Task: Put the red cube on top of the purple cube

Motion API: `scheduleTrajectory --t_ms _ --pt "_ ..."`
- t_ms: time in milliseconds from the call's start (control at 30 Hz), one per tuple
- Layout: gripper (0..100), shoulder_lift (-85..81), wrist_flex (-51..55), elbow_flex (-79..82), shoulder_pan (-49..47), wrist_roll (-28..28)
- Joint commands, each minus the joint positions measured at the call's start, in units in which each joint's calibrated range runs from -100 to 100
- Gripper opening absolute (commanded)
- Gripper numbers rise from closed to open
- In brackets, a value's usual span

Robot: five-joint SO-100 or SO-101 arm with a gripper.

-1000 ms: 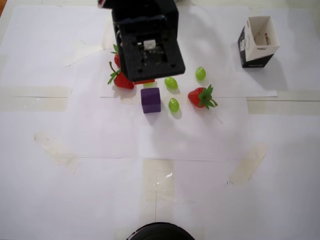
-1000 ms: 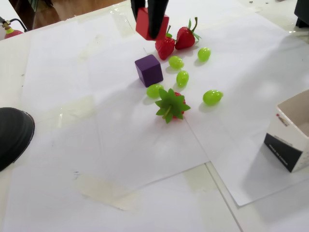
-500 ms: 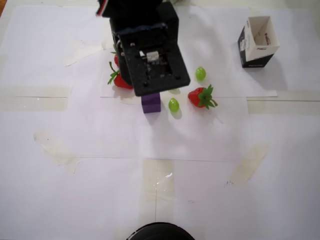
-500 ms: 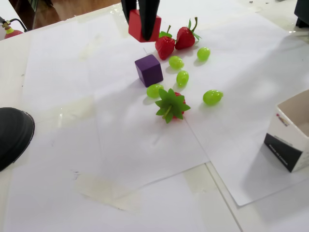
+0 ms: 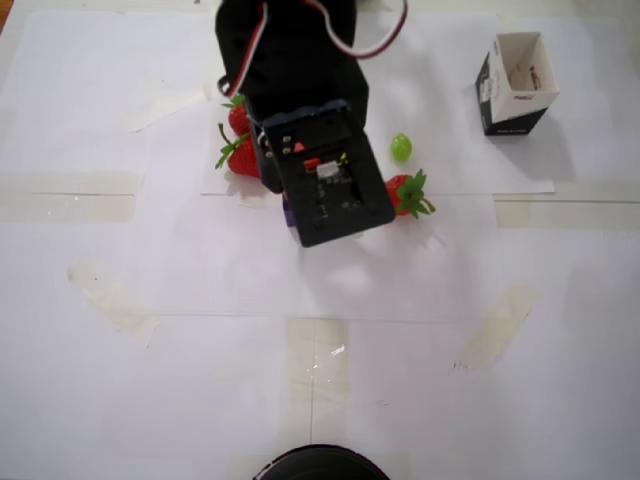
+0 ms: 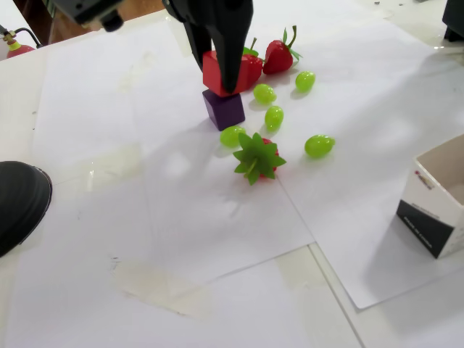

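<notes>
Green grapes (image 6: 273, 116) beside purple cube (image 6: 224, 109), strawberries (image 6: 275, 56) behind

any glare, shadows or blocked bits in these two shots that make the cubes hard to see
In the overhead view the arm covers both cubes, leaving only a sliver of the purple cube; light is flat, with a small shiny spot on the clear tape. In the fixed view the red cube sits clearly in the tool above the purple cube; shadows are soft, and the near tool finger hides part of its face.
</notes>
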Motion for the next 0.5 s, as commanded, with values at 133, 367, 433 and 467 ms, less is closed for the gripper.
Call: scheduleTrajectory --t_ms 133,367,433,467 --pt "4 -0.3 -1.5 -5.7 -1.0 0.7" --pt "4 0.9 -2.4 -7.2 -1.4 0.3" --pt "4 1.2 -2.2 -7.2 -1.4 0.1" --pt "4 1.3 -2.2 -7.2 -1.4 0.1"
